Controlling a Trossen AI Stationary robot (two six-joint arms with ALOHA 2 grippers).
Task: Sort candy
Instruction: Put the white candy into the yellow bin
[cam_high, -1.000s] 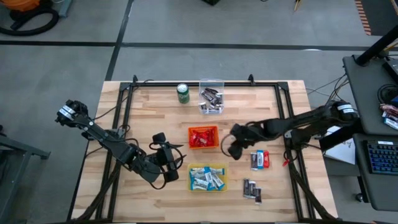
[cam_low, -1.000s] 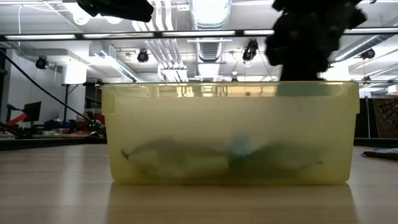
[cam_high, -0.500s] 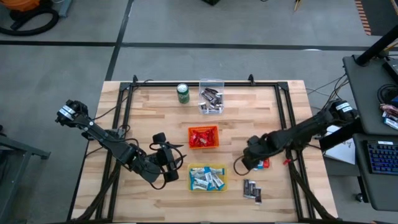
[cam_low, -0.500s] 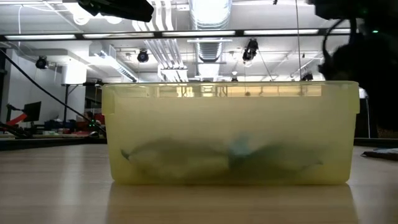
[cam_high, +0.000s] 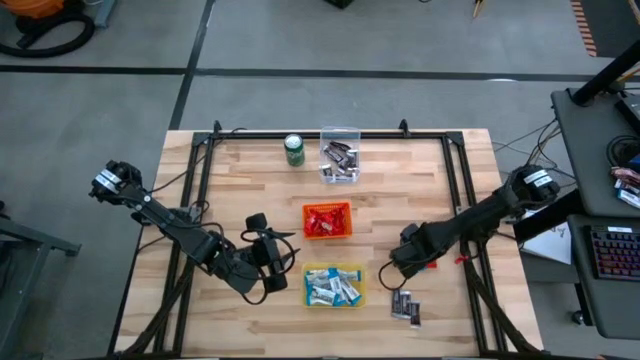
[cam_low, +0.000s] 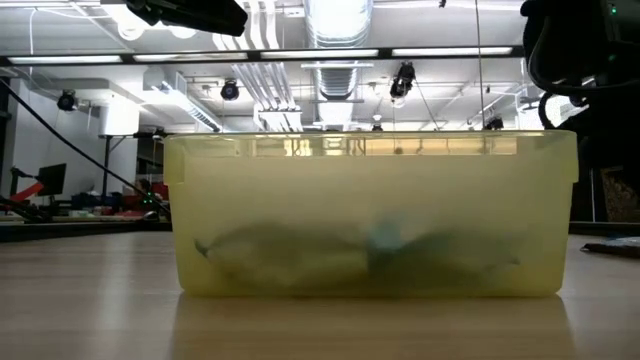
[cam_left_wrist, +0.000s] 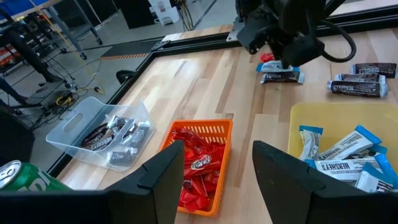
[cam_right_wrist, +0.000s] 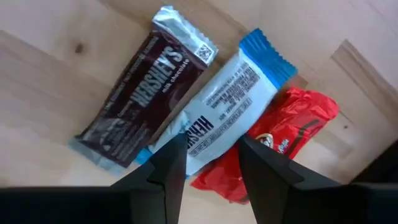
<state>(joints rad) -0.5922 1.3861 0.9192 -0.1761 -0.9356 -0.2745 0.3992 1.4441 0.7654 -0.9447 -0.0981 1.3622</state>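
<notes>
Over the wooden table (cam_high: 250, 180), my right jaws (cam_right_wrist: 208, 163) have dropped from beside the orange bin (cam_high: 327, 221), open and empty, onto three candy bars (cam_right_wrist: 214, 115), left jaws (cam_left_wrist: 214, 163) open, idle beside the yellow bin (cam_low: 370, 215).

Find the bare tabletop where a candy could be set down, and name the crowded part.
Free: the wood between the green can and the left hand, and right of the clear bin. Crowded: around the right hand, over loose candy, beside the yellow bin.
</notes>
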